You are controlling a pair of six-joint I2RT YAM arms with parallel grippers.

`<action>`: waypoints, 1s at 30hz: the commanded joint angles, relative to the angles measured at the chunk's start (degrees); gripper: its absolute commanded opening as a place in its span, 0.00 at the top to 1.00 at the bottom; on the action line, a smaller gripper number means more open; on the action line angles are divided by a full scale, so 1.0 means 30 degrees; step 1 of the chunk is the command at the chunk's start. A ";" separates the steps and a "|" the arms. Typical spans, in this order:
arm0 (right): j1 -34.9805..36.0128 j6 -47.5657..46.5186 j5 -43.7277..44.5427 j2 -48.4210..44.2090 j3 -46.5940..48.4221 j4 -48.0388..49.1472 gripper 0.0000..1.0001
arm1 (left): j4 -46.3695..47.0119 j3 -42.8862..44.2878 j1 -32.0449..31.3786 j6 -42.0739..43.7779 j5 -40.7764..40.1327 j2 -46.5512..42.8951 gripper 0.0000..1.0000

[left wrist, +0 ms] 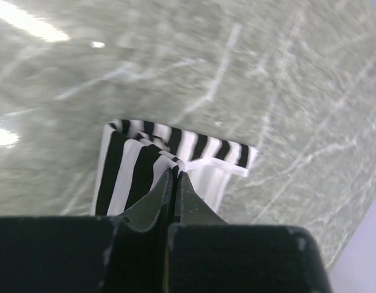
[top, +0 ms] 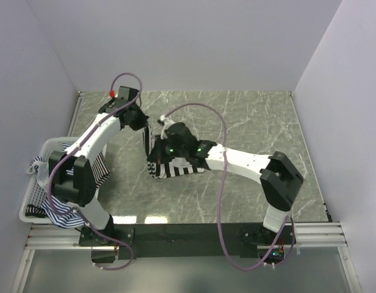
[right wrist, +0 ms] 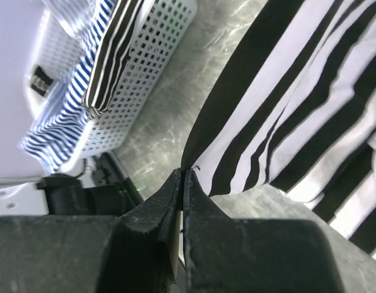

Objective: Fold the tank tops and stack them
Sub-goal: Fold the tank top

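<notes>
**Now both grippers are pinching the bold striped top**

Farthest left, the white mesh basket (top: 34,196) is sitting at the left side of the marbled table (top: 255,116). The blue-and-white tank tops (top: 61,218) are spilling over its near rim, and a second black-striped top (top: 101,170) is draping over its right wall. Moving right, the left gripper (left wrist: 174,176) is reaching in from the far side, its fingers clenched on a folded edge of the black-and-white tank top (top: 176,167). That top is lying bunched near the middle of the table, partly doubled over itself, with one strip rising toward the left gripper. Just beside it, the right gripper (right wrist: 184,176) is gripping the same top. Its fingers are pressed together on a dark-striped edge, and the cloth is hanging taut away from them. Behind it, the right arm is stretching in from the table's right side.
</notes>
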 commanded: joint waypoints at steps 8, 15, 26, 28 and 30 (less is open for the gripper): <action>-0.2344 0.2840 -0.3148 -0.4723 -0.6606 0.5369 1.00 | 0.0213 0.4655 -0.2957 -0.0593 -0.0544 0.2995 0.99; -0.3750 0.3835 -0.2912 -0.6744 -1.0122 0.6803 1.00 | 0.0154 0.6968 -0.4451 -0.1091 -0.0427 0.5425 0.99; -0.6385 0.4306 -0.2942 -0.8563 -1.4079 0.7481 1.00 | 0.0387 0.9284 -0.5858 -0.1648 -0.0076 0.8094 0.99; -0.6593 0.4219 -0.2854 -0.8709 -1.4517 0.7363 1.00 | 0.0622 0.9432 -0.6092 -0.1707 0.0099 0.8563 0.99; -0.7002 0.4247 -0.2796 -0.8884 -1.4841 0.7392 1.00 | 0.0915 0.9637 -0.6210 -0.1766 0.0305 0.9001 0.99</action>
